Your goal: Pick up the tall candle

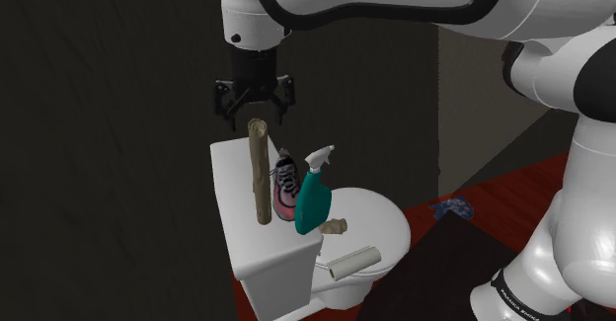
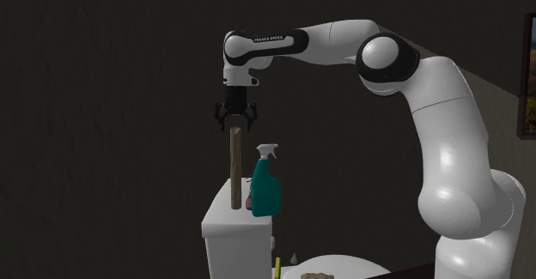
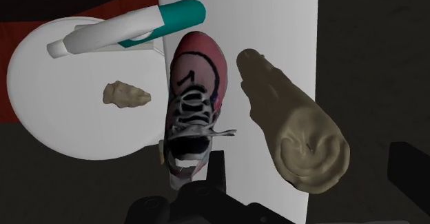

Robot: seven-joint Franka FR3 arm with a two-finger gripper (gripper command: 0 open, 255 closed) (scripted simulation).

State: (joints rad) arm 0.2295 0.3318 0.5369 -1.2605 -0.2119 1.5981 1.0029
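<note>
The tall candle (image 1: pixel 261 171) is a tan, rough column standing upright on the white toilet tank lid (image 1: pixel 233 186). My black gripper (image 1: pixel 255 112) hangs just above its top, pointing straight down, fingers open and apart from it. From the second exterior view the gripper (image 2: pixel 235 124) sits right over the candle (image 2: pixel 234 170). Looking down in the wrist view, the candle's round top (image 3: pixel 310 147) lies between my spread fingers (image 3: pixel 215 173), nearer the middle of the gap; nothing is clasped.
A pink shoe (image 3: pixel 196 98) lies on the tank beside the candle. A teal spray bottle (image 1: pixel 316 200) leans by it. The round toilet lid (image 1: pixel 380 220) carries a small tan lump (image 3: pixel 125 94). A white roll (image 1: pixel 353 263) rests at the bowl's edge, and a blue cloth (image 1: pixel 454 209) lies on the red floor.
</note>
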